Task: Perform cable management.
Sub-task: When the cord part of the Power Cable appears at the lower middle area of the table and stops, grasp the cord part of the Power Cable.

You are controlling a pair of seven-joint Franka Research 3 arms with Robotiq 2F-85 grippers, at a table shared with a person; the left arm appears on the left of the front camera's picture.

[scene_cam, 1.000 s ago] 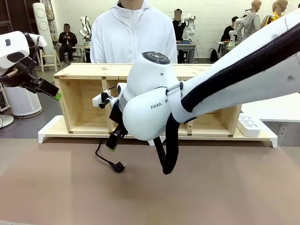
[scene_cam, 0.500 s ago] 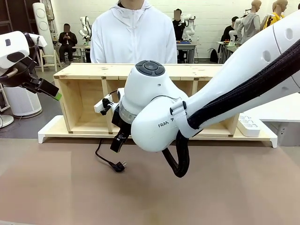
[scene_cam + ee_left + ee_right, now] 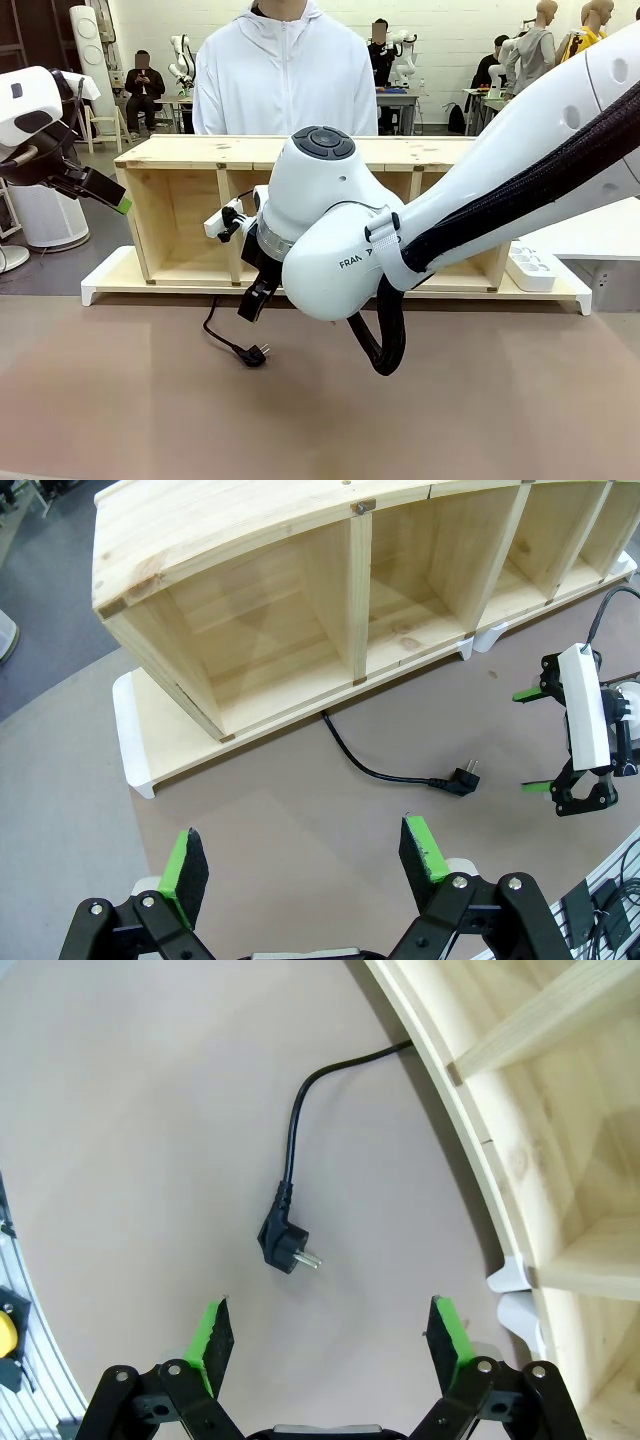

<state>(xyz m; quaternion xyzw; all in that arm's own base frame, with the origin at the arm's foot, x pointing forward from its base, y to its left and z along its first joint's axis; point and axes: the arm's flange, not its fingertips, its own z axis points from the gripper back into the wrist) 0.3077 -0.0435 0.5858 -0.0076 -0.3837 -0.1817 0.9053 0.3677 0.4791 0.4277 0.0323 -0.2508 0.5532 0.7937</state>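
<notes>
The left end effector (image 3: pixel 302 858), at the bottom of its wrist view, hangs high over the tabletop (image 3: pixel 120 420) with its green pads spread wide and nothing between them. Left of centre in the front view, the cable (image 3: pixel 212 328) comes out from the foot of the wooden shelf unit (image 3: pixel 180 152), curls across the tabletop and ends in its plug (image 3: pixel 285 1245), lying flat. The right end effector (image 3: pixel 330 1342) hovers above it, also wide and empty, with the plug a little off its centre line. On a descent like this, a finger could nudge the low plug aside or scrape the tabletop. A pull might snag the cord at the shelf's base. A white power strip (image 3: pixel 530 265) lies at far right.
</notes>
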